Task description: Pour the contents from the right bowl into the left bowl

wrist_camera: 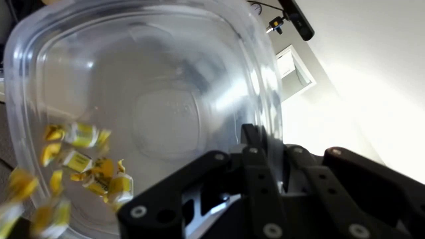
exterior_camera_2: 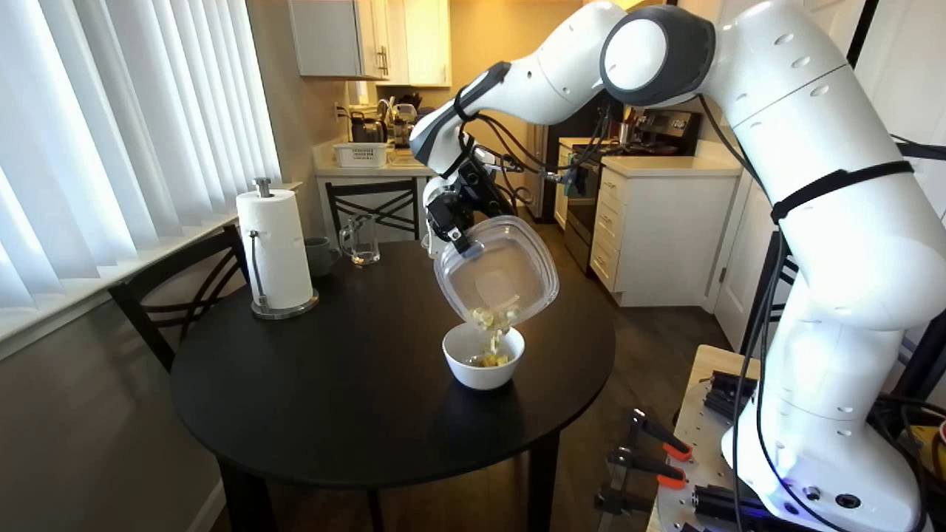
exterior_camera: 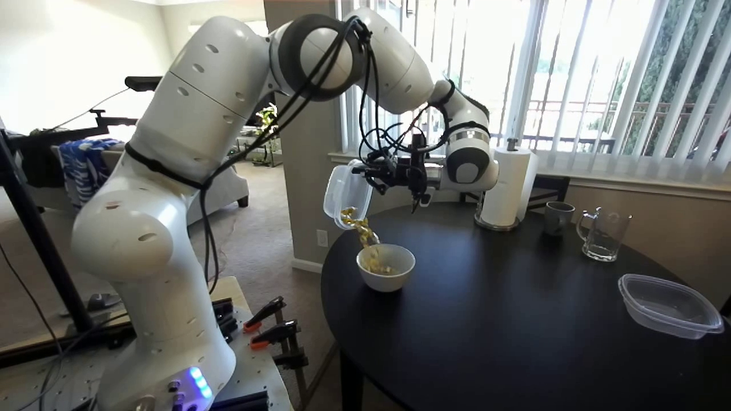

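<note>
Candies (exterior_camera: 366, 233) midair, some in tipped clr bowl (exterior_camera_2: 497, 264), some in wht bowl (exterior_camera_2: 482, 377)

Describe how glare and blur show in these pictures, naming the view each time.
In the wrist view, candies at the lower-left corner are smeared, and the clear container carries bright glare; in an exterior view, daylight washes out much of the window; in an exterior view, the blinds glow but their slats are distinct.
</note>
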